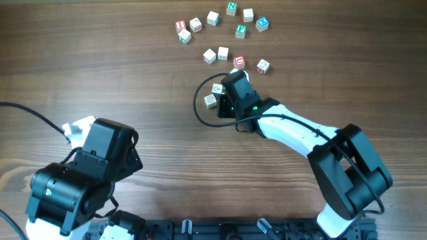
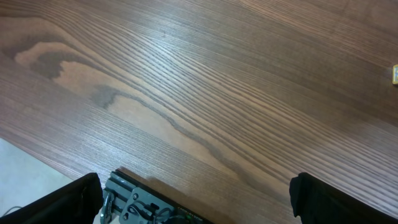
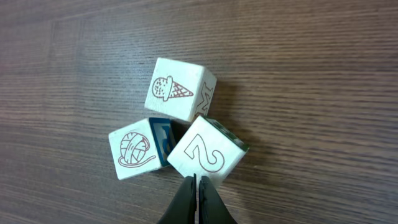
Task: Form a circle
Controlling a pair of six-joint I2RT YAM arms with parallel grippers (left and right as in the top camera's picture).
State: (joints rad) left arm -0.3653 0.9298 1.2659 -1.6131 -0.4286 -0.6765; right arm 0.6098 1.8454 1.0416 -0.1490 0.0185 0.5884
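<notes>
Right jaws (image 3: 196, 200) are seen pressed fully together, nothing held between them, tips just touching the near edge of the cube marked 2 (image 3: 203, 154), so a push rather than a grasp is judged to be in hand. That cube is packed against a yarn-ball cube (image 3: 132, 152) and an ice-cream cube (image 3: 179, 91), all three touching in a tight cluster. Left jaws (image 2: 196, 196) are spread as wide as they go and hold nothing, parked over bare surface (image 2: 186, 81), well apart from the pieces.

No circle is formed yet: in the overhead view the remaining cubes are scattered in a loose arc beyond the right arm, e.g. the green N cube (image 1: 231, 8) and the blue X cube (image 1: 262, 23), with the cluster nearest the robot.

Risks: a push on the 2 cube is likely to drag both neighbours along, since they are in contact; the cube could be rotated or slid off the thin closed tips; arc pieces nearby could be knocked by the wrist or its looped cable (image 1: 200, 107)
</notes>
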